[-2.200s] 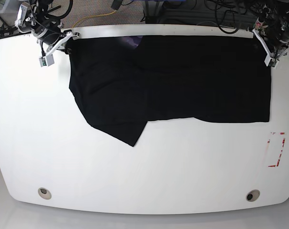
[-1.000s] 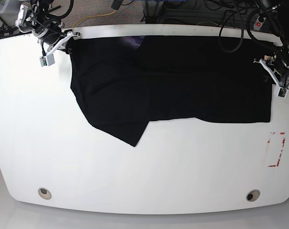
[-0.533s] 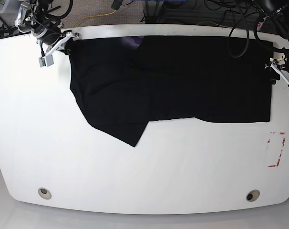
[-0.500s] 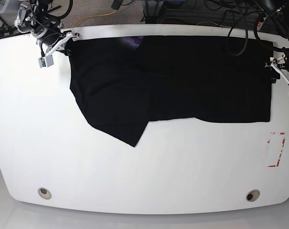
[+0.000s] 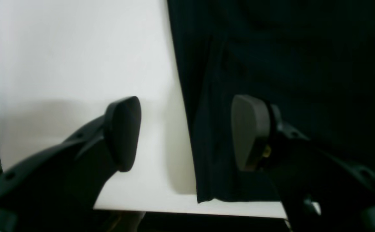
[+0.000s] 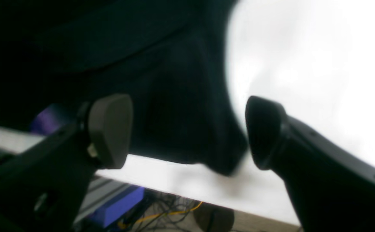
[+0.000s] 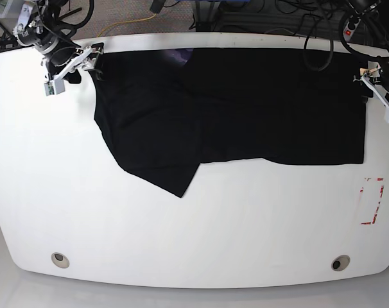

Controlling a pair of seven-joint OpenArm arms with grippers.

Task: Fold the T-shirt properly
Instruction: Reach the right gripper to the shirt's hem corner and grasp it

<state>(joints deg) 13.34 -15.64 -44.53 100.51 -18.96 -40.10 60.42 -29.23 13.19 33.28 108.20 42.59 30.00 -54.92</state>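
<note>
my left tool (image 5: 185, 132) stands wide apart over the t-shirt (image 7: 246, 109), one pad on the bare table (image 7: 194, 224) side and the other above the black cloth, with the shirt's side edge running between them; it has hold of nothing. my right tool (image 6: 187, 132) is spread wider at the opposite far corner, the cloth's corner lying between its pads and not pinched, though that view is blurred.

the shirt lies along the far edge of the table, mostly flat. one fold looks done: a layer is laid across the middle, its edge running down the cloth, and a pointed flap sticks out toward me at the near left. i judge the job roughly midway. the shape is no tidy rectangle yet, the flap needs tucking in, and at least one more fold across is left. both tools sit at corners, empty, so the next pinch has not begun.
</note>
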